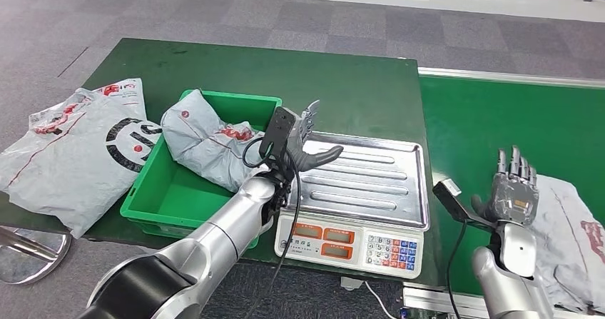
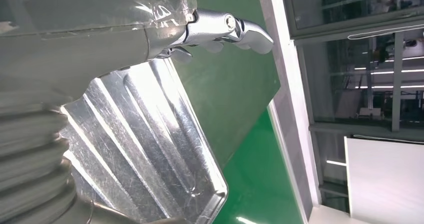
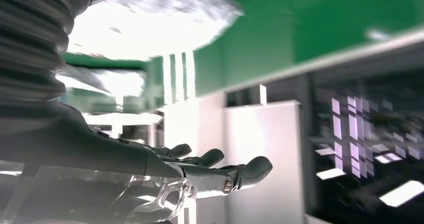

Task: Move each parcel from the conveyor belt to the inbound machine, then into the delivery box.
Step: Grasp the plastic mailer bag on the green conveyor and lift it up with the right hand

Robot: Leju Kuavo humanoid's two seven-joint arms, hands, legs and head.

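Note:
A grey parcel (image 1: 207,144) with red print lies in the green delivery box (image 1: 160,198), left of the scale. My left hand (image 1: 307,144) hovers open over the left end of the scale's steel tray (image 1: 371,183), fingers spread and holding nothing; its thumb (image 2: 235,31) shows above that tray (image 2: 145,149) in the left wrist view. My right hand (image 1: 512,190) is open over the green conveyor belt (image 1: 499,119), right beside another grey parcel (image 1: 571,233) at its right edge. In the right wrist view its fingers (image 3: 220,171) are stretched out and hold nothing.
Two more grey parcels (image 1: 78,148) lie on the dark green table (image 1: 285,69) left of the box. The scale's display and keypad (image 1: 349,244) face me at the table's front edge. A black cable hangs from each wrist camera.

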